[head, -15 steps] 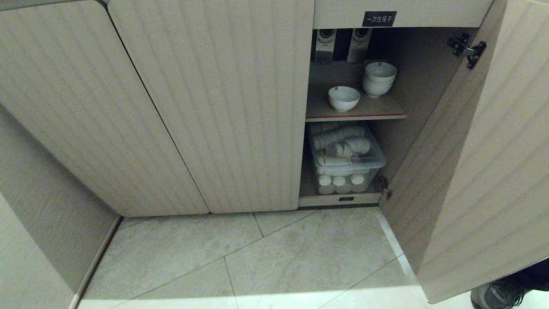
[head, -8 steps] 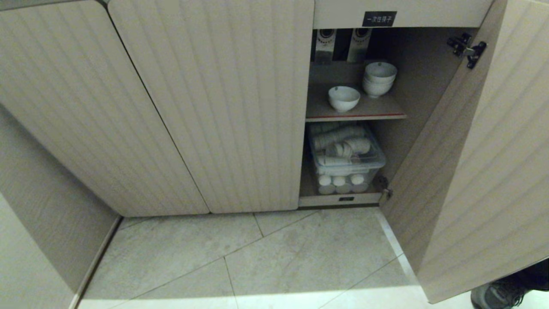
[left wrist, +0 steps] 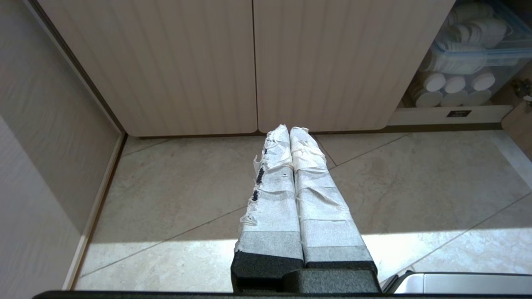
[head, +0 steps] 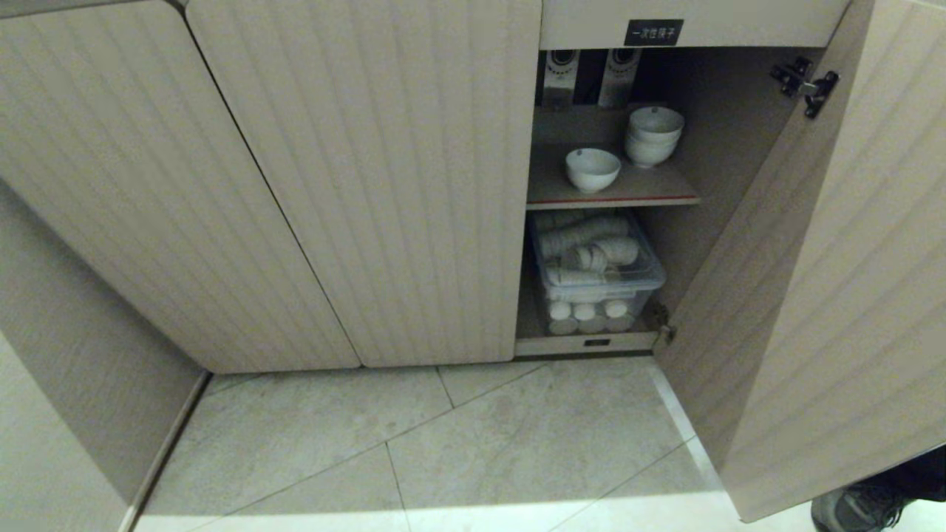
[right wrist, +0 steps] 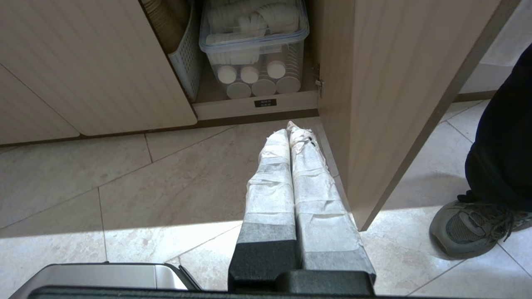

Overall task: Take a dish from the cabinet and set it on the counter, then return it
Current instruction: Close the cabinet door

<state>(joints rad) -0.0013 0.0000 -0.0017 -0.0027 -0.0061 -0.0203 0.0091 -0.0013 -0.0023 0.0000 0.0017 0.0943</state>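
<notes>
Head view: dish (head: 592, 169) on cabinet (head: 369, 185) shelf; bin (head: 597, 277) holds cups.

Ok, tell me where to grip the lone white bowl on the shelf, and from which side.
Pinch the rim of the single bowl nearest the cabinet opening, coming in from the front. It stands upright with its mouth open, apart from the bowl stack, and the shelf edge lies just below.

A clear lidded bin (head: 600, 284) of white cups sits low, and a grey sneaker (right wrist: 469, 226) rests on floor tiles (head: 443, 443).
</notes>
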